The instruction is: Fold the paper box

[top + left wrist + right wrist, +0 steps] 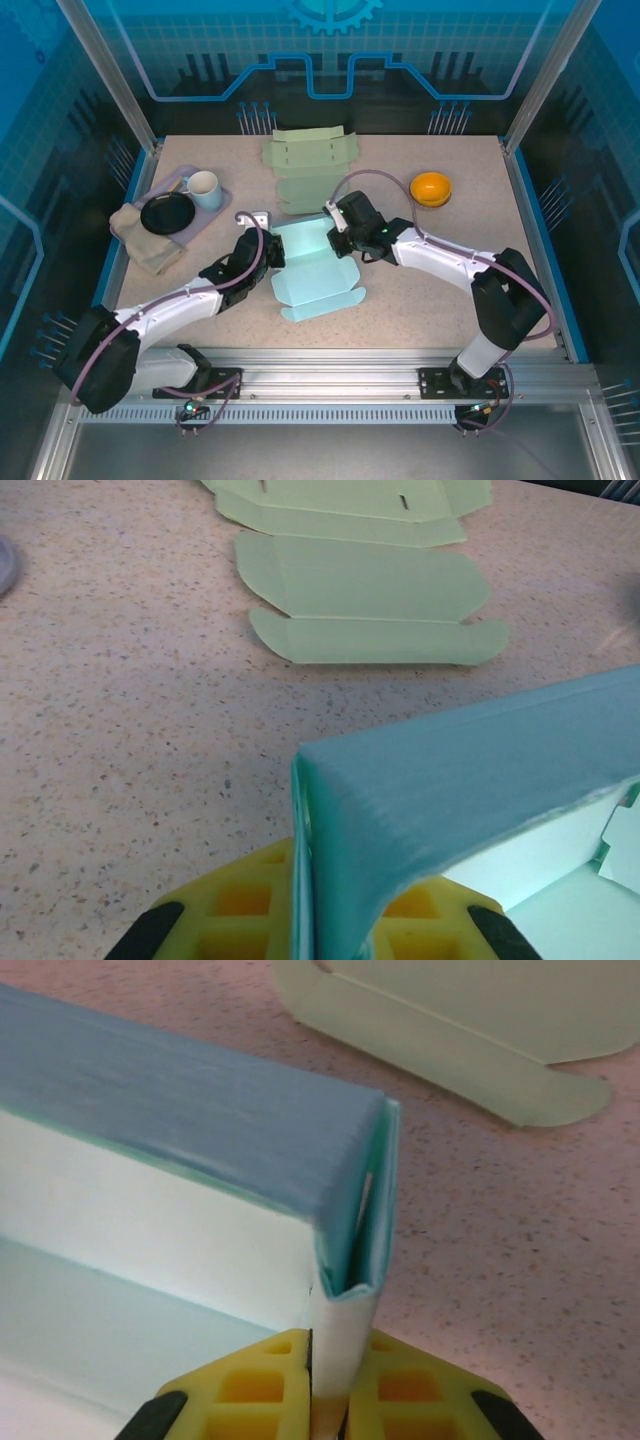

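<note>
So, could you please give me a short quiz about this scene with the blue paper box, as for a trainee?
1. True or false: the left pincer and the right pincer each pinch a wall of the blue paper box.
2. Choose one: what lies on the table beyond the box, far from the arm bases? A) flat green blanks B) scissors C) a roll of tape
3. Short answer: on which side of the table, by the robot's own sides, does the orange bowl stand?

Key: 1 true; 2 A; 3 the right side.
</note>
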